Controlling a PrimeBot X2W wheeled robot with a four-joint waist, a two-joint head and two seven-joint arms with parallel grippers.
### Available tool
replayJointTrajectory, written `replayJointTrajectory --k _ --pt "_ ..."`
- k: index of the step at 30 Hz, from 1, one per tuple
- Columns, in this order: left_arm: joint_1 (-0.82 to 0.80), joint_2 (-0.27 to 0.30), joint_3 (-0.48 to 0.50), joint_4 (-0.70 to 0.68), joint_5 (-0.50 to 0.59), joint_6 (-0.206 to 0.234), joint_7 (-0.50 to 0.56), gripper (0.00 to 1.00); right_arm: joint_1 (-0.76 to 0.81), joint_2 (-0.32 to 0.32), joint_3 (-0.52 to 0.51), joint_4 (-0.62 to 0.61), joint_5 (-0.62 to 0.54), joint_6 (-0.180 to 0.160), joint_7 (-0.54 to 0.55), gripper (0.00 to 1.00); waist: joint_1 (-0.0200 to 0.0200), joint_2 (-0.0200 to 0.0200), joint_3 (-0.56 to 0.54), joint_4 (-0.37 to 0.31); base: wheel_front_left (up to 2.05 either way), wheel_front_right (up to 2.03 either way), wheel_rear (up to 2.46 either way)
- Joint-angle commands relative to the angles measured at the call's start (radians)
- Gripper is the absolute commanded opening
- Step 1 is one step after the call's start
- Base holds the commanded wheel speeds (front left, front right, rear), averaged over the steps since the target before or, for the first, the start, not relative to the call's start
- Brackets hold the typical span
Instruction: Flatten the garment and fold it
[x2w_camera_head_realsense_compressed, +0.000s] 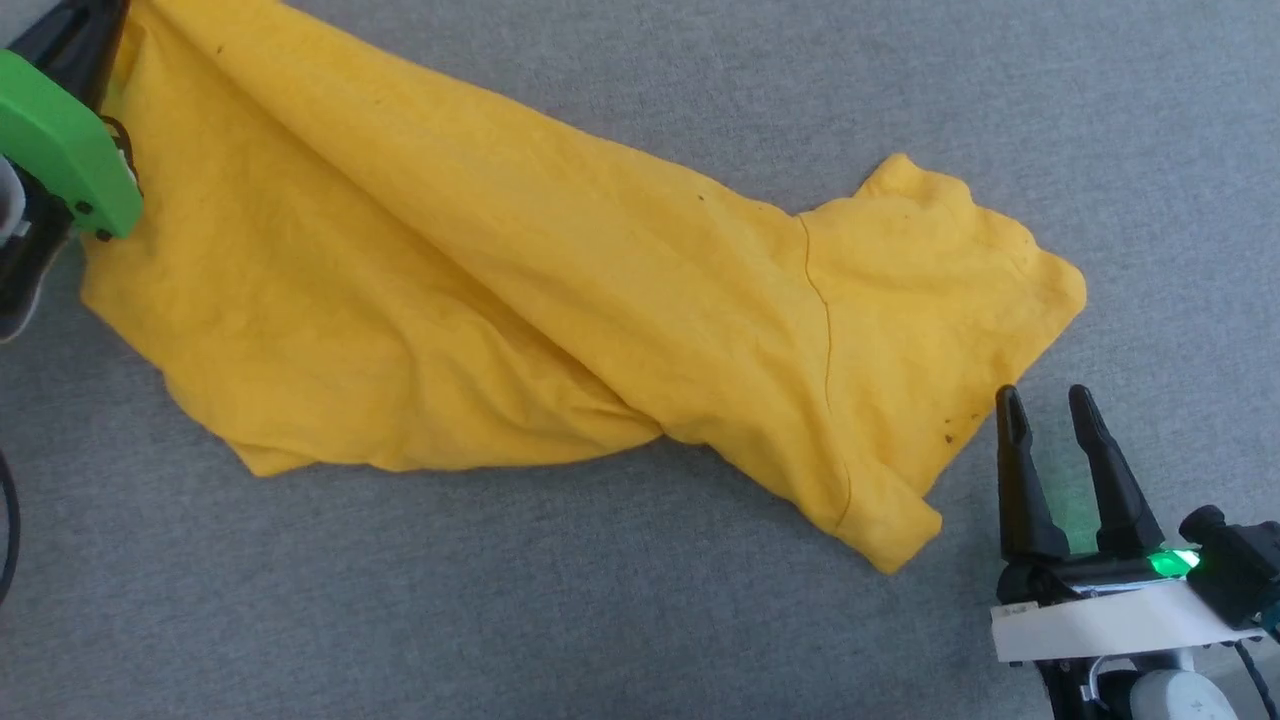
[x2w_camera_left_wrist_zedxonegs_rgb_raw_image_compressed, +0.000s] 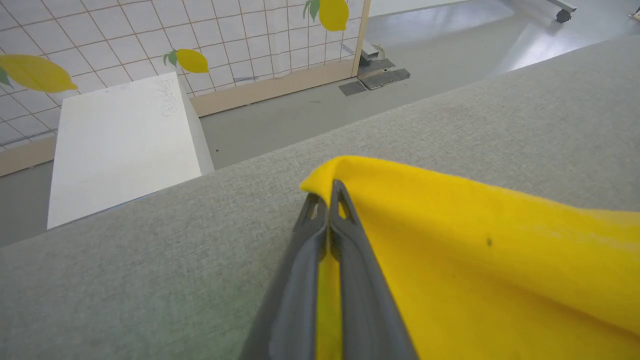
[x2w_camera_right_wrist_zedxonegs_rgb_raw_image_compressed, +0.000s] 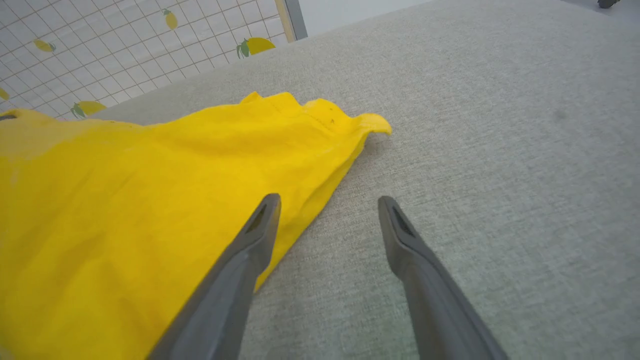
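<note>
The garment (x2w_camera_head_realsense_compressed: 520, 300) is a bright yellow T-shirt lying crumpled and partly twisted across the grey table, plain side up, with a sleeve toward the right. My left gripper (x2w_camera_left_wrist_zedxonegs_rgb_raw_image_compressed: 331, 192) is shut on an edge of the garment (x2w_camera_left_wrist_zedxonegs_rgb_raw_image_compressed: 475, 260) at the far left, and a fold of yellow cloth shows between its fingers. In the head view only its green-cased wrist (x2w_camera_head_realsense_compressed: 60, 140) shows at the top left corner. My right gripper (x2w_camera_head_realsense_compressed: 1045, 400) stands open just right of the garment's lower sleeve edge, its fingers (x2w_camera_right_wrist_zedxonegs_rgb_raw_image_compressed: 260, 225) spread above the table beside the garment (x2w_camera_right_wrist_zedxonegs_rgb_raw_image_compressed: 150, 200), holding nothing.
The grey fabric table top (x2w_camera_head_realsense_compressed: 640, 620) stretches around the garment. Beyond its far edge stand a white box (x2w_camera_left_wrist_zedxonegs_rgb_raw_image_compressed: 120, 145) on the floor and a tiled wall panel with lemon prints (x2w_camera_left_wrist_zedxonegs_rgb_raw_image_compressed: 192, 60).
</note>
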Motion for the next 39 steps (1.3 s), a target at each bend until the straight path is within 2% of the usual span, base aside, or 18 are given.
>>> replayJointTrajectory --k 1,4,14,17,22,26,28,31,35,39 --pt "0.001 -0.008 -0.004 0.007 0.001 -0.006 -0.011 1.0 -0.019 0.001 -0.001 -0.007 0.003 -0.001 -0.006 1.0 -0.0002 -0.0001 0.031 -0.01 0.0 0.0 0.0" --pt "-0.014 -0.018 -0.012 0.013 -0.006 -0.012 -0.032 1.0 -0.025 0.001 -0.011 -0.007 -0.006 -0.001 -0.006 1.0 -0.0002 -0.0001 0.028 0.01 0.0 0.0 0.0" --pt "0.07 0.003 0.007 -0.14 -0.05 -0.014 -0.247 1.0 -0.03 0.001 -0.053 0.034 -0.051 -0.001 -0.006 1.0 -0.0002 -0.0001 -0.11 0.126 0.0 0.0 0.0" --pt "0.139 0.002 0.025 -0.202 -0.041 0.012 -0.285 1.0 -0.024 0.001 -0.065 0.046 -0.061 -0.001 -0.006 1.0 -0.0002 -0.0001 -0.149 0.157 0.0 0.0 0.0" --pt "0.307 -0.03 0.093 -0.341 0.015 0.103 -0.306 1.0 -0.014 0.001 -0.076 0.069 -0.075 -0.001 -0.006 1.0 -0.0002 -0.0001 -0.205 0.202 0.0 0.0 0.0" --pt "0.481 -0.1 0.219 -0.467 0.107 0.166 -0.306 1.0 -0.006 0.001 -0.082 0.083 -0.082 -0.001 -0.006 1.0 -0.0002 -0.0001 -0.237 0.23 0.0 0.0 0.0" --pt "0.577 -0.156 0.294 -0.515 0.14 0.189 -0.306 1.0 -0.003 0.001 -0.082 0.091 -0.086 -0.001 -0.006 1.0 -0.0002 -0.0001 -0.252 0.241 0.0 0.0 0.0" --pt "0.728 -0.255 0.404 -0.579 0.196 0.199 -0.306 1.0 0.0 0.001 -0.079 0.1 -0.089 -0.001 -0.006 1.0 -0.0002 -0.0001 -0.274 0.25 0.0 0.0 0.0" --pt "0.899 -0.397 0.507 -0.625 0.264 0.159 -0.307 1.0 0.004 0.001 -0.077 0.111 -0.09 -0.001 -0.006 1.0 -0.0002 -0.0001 -0.301 0.259 0.0 0.0 0.0" --pt "1.013 -0.509 0.584 -0.617 0.352 0.1 -0.307 1.0 0.013 0.001 -0.08 0.121 -0.092 -0.001 -0.006 1.0 -0.0002 -0.0001 -0.33 0.275 0.0 0.0 0.0"
